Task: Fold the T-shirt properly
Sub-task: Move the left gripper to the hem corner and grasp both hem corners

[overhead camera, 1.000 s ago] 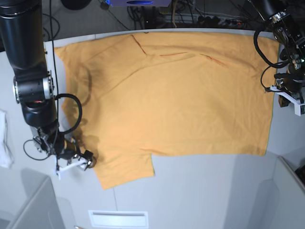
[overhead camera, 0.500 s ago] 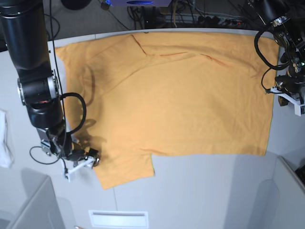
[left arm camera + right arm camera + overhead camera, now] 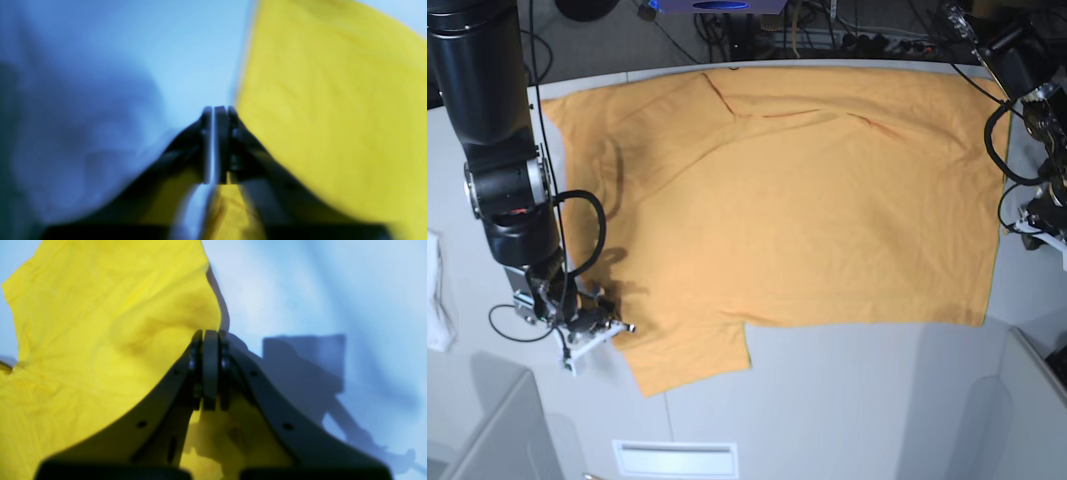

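Observation:
The orange-yellow T-shirt (image 3: pixel 807 200) lies spread flat on the grey table (image 3: pixel 847 400), with one sleeve pointing to the front left. My right gripper (image 3: pixel 622 327) sits low at that sleeve's outer edge. In the right wrist view the right gripper (image 3: pixel 210 336) has its fingers pressed together on the T-shirt (image 3: pixel 100 306) at the rim of the cloth. My left gripper (image 3: pixel 1039 222) hangs just off the shirt's right hem. The blurred left wrist view shows the left gripper (image 3: pixel 213 111) with fingers together beside the T-shirt (image 3: pixel 333 100), gripping nothing that I can see.
A small white cloth (image 3: pixel 437 290) hangs at the far left edge. Grey panels stand at the front left (image 3: pixel 497 430) and front right (image 3: pixel 1027 400). A white slot (image 3: pixel 675 458) sits at the front edge. Cables (image 3: pixel 827 30) run behind the table.
My right gripper slid toward the sleeve's edge and closed from wide open. My left gripper drew away to the right and down from the shirt's hem.

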`<state>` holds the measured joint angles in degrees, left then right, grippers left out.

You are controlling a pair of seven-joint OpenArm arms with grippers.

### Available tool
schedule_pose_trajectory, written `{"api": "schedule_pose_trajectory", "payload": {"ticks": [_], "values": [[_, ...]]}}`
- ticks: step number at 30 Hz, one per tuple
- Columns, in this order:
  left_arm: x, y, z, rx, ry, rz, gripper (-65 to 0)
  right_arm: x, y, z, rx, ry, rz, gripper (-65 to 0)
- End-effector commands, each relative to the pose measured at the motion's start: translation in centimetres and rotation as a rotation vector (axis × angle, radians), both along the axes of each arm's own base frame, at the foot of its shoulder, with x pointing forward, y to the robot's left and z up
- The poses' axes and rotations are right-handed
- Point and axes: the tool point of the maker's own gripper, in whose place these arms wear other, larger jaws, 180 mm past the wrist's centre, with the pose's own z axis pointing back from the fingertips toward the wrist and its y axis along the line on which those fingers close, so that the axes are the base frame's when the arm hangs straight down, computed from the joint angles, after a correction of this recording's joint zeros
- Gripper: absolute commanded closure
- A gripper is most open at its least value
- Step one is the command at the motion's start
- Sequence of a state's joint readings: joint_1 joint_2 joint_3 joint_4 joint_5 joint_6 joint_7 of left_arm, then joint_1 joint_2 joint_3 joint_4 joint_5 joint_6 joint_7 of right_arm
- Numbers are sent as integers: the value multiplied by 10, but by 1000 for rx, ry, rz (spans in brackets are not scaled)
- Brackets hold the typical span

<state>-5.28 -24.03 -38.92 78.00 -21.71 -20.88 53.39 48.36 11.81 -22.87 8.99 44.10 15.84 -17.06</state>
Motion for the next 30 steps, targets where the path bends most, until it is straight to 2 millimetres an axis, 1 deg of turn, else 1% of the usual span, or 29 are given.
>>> {"api": "schedule_pose_trajectory", "payload": {"ticks": [1, 3, 4, 5, 7, 9, 12, 14, 16, 19, 22, 24, 26, 28, 30], "values": [[16, 8, 19, 16, -56, -2, -306, 15, -2, 19, -2, -39, 2, 0], [35, 6, 17, -12, -52, -16, -508, 15, -2, 18, -5, -39, 4, 0], [42, 5, 15, -21, -43, -23, -591, 15, -2, 18, -5, -39, 4, 0], [50, 5, 13, -34, -33, -29, -648, 15, -2, 18, -5, -39, 4, 0], [72, 1, 15, -61, -47, -40, -650, 15, -2, 18, -5, -39, 4, 0], [91, 3, 16, -76, -75, -36, -650, 14, -2, 18, -3, -36, 3, 0], [116, -3, 0, -72, -37, -56, -622, 11, -2, 14, -1, -29, 1, 0], [127, -7, -10, -71, -2, -64, -627, 10, -5, 13, -4, -27, -3, 0], [138, -9, -12, -83, -10, -58, -630, 10, -5, 13, -4, -27, -3, 0], [147, -13, -19, -115, -15, -40, -630, 9, -7, 12, -6, -26, -5, 0], [152, -17, -25, -95, -14, -54, -630, 9, -6, 12, -5, -25, -5, 0], [150, -20, -33, -86, -11, -61, -630, 10, -6, 12, -2, -25, -6, 0], [150, -30, -42, -95, -9, -71, -630, 9, -6, 12, -3, -23, -4, 0], [147, -35, -50, -101, -7, -72, -632, 9, -6, 12, -3, -23, -4, 0], [147, -38, -53, -107, -15, -70, -632, 9, -6, 12, -3, -23, -4, 0]]}}
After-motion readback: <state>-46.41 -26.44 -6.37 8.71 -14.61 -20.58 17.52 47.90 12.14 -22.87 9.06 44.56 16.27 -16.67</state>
